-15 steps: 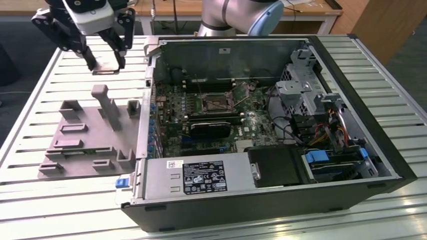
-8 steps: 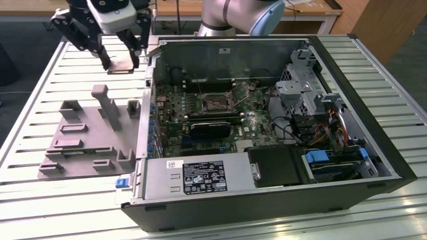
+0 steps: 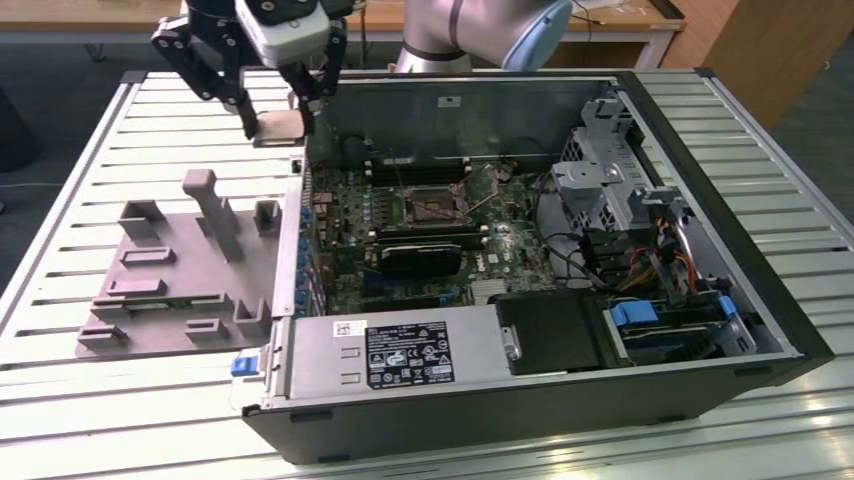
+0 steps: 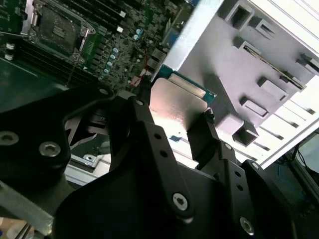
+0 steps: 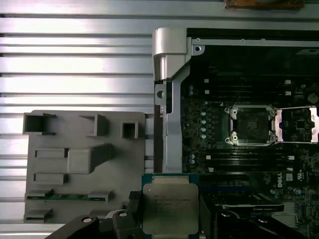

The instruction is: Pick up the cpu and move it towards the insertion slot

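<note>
CPU [image 5: 169,208] held flat between the two black fingers [image 5: 133,219] of the pincer [image 5: 169,219], silver lid facing the first wrist camera, pale green rim showing at its edges. In the second wrist view the chip [image 4: 179,107] sits clamped between both fingers, one finger [image 4: 137,124] on each opposite edge. In the exterior view the CPU [image 3: 280,127] hangs in the air in the pincer [image 3: 280,130], above the slatted table [image 3: 107,130], just outside the rear corner of the open computer case [image 3: 747,300] on the exterior view's left.

Insertion slot [image 3: 434,205] on the motherboard [image 3: 400,240] lies inside the case, well apart from the chip; its metal frame is swung open and the dark centre is exposed [image 5: 249,124].

Grey fixture plate [image 3: 174,270] with upright posts lies on the table beside the case, on the exterior view's left.
</note>
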You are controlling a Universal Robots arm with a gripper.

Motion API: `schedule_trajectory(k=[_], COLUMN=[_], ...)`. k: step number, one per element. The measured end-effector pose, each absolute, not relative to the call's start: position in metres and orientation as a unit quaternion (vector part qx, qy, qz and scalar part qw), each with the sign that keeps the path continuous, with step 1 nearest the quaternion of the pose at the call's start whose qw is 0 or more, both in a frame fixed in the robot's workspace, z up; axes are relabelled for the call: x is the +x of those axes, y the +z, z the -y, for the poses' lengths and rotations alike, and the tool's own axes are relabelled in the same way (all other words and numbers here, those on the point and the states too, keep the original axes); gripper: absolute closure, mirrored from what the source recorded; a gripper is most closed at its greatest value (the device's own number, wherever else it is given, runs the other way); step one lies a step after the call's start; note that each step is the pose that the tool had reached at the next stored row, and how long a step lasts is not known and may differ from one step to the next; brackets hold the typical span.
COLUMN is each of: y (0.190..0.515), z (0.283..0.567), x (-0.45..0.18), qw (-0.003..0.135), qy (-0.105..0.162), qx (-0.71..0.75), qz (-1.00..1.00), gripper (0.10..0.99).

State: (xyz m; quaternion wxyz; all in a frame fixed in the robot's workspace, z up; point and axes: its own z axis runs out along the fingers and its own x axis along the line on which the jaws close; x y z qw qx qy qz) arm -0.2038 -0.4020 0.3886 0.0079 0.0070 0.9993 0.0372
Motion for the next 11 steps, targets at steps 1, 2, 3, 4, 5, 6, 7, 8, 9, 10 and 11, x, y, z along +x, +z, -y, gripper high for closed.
schedule_trajectory(k=[1,2,3,4,5,6,7,8,9,10,11], y=[0.389,0.389,0.389,0.389,0.389,0.389,0.389,0.389,0.389,0.389,0.389], z=[0.402,0.402,0.402,0.402,0.402,0.402,0.402,0.402,0.402,0.402,0.402], x=[-0.200,-0.195,-0.191,-0.186,-0.182,-0.177,-0.173,-0.168,-0.164,-0.159,-0.154], qw=[0.008,0.008,0.008,0.008,0.008,0.008,0.007,0.007,0.007,0.007,0.007], qy=[0.037,0.037,0.037,0.037,0.037,0.037,0.037,0.037,0.037,0.037,0.037], qx=[0.007,0.007,0.007,0.007,0.007,0.007,0.007,0.007,0.007,0.007,0.007], qz=[-0.999,-0.999,-0.999,-0.999,-0.999,-0.999,-0.999,-0.999,-0.999,-0.999,-0.999], gripper=[0.545,0.545,0.545,0.545,0.545,0.545,0.545,0.545,0.545,0.545,0.545])
